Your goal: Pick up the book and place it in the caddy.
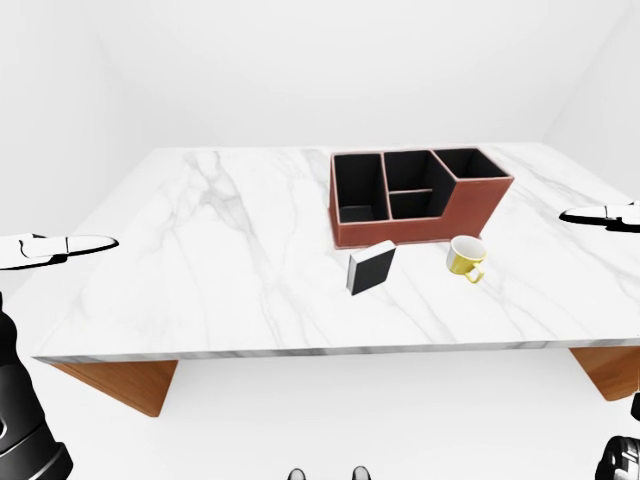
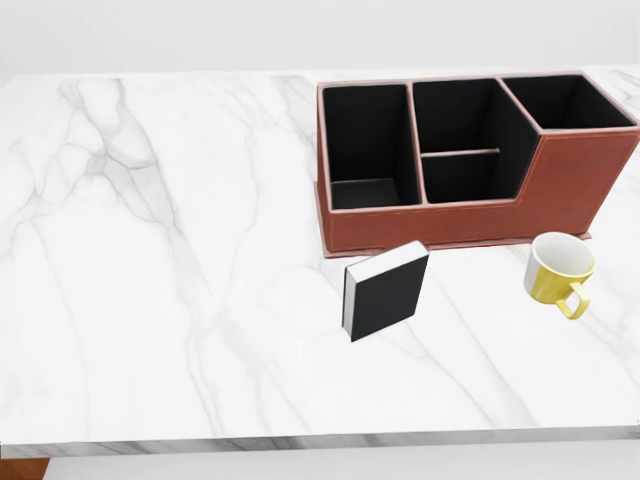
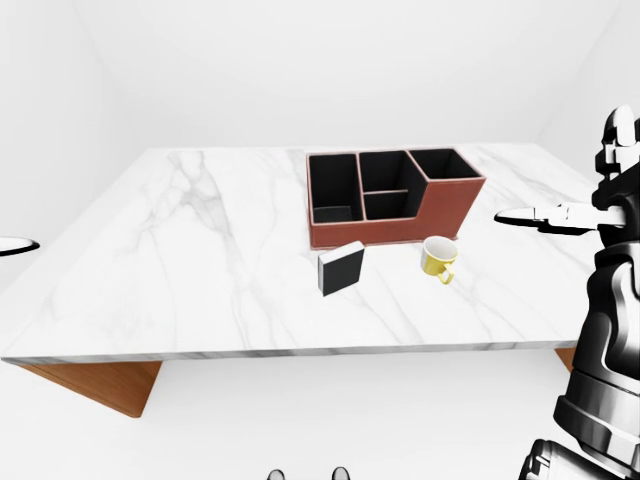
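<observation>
A black book (image 2: 385, 290) with white page edges stands upright on the white marble table (image 2: 180, 300), just below the caddy's left end in the head view. The caddy (image 2: 440, 224) is red-brown leather with several black compartments, all of which look empty. Neither hand shows in the head view. In the left-eye view my left hand (image 1: 85, 243) hangs flat and open off the table's left side, far from the book. My right hand (image 3: 522, 214) is held out flat and open over the table's right side, apart from the caddy.
A yellow mug (image 2: 558, 270) stands right of the book, below the caddy's right end. The table's near edge (image 1: 300, 352) runs across the eye views, with wooden supports (image 1: 120, 380) beneath it. My feet (image 1: 325, 472) show at the bottom.
</observation>
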Controlling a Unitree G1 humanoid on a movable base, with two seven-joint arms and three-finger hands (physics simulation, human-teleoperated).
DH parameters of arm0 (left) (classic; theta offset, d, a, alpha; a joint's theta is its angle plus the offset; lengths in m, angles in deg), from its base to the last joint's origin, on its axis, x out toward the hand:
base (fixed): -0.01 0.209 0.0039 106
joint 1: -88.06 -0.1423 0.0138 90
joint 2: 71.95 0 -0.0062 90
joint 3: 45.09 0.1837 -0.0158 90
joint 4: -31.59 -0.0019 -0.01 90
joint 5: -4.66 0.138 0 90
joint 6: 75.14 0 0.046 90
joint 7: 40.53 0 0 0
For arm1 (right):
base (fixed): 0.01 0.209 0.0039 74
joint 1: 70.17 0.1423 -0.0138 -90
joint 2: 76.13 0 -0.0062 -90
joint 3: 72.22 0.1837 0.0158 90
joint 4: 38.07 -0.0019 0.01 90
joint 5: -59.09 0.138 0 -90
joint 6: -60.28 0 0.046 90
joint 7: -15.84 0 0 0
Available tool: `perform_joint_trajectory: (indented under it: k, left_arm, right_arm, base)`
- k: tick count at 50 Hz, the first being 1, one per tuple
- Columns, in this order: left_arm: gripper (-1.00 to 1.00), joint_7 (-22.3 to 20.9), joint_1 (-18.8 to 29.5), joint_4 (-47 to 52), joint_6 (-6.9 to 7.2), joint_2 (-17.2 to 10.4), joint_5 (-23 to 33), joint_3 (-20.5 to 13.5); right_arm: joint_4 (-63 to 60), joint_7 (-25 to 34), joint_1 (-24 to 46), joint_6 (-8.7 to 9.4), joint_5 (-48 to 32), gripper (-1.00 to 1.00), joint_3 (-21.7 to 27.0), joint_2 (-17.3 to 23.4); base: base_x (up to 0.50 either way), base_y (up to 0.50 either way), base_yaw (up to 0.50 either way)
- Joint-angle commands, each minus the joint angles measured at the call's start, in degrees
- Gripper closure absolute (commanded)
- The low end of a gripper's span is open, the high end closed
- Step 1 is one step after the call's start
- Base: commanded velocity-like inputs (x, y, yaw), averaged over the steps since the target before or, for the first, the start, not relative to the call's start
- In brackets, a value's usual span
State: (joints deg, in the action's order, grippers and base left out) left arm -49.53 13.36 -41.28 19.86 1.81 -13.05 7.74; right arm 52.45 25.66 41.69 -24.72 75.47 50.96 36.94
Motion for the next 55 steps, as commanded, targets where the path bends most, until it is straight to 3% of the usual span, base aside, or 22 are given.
perform_joint_trajectory:
  k: [1, 47, 55]
  left_arm:
    - [-1.0, -0.03, -0.2, 0.15, 0.0, 0.2, 0.12, -0.03]
    - [-1.0, -0.21, -0.27, 0.22, 0.0, 0.36, 0.72, 0.03]
    - [-1.0, -0.42, -0.38, 0.5, 0.0, 0.41, 0.8, -0.02]
  right_arm:
    - [-0.24, 0.06, -0.19, 0.0, 0.09, -1.0, 0.2, -0.04]
    - [0.02, -0.21, -0.08, 0.0, 0.29, -1.0, 0.18, 0.17]
    - [-1.73, -1.12, -0.2, 0.0, 4.91, -1.0, 2.22, 0.27]
  base:
    - [0.5, 0.0, 0.0]
    - [0.5, 0.0, 0.0]
    - [0.27, 0.0, 0.0]
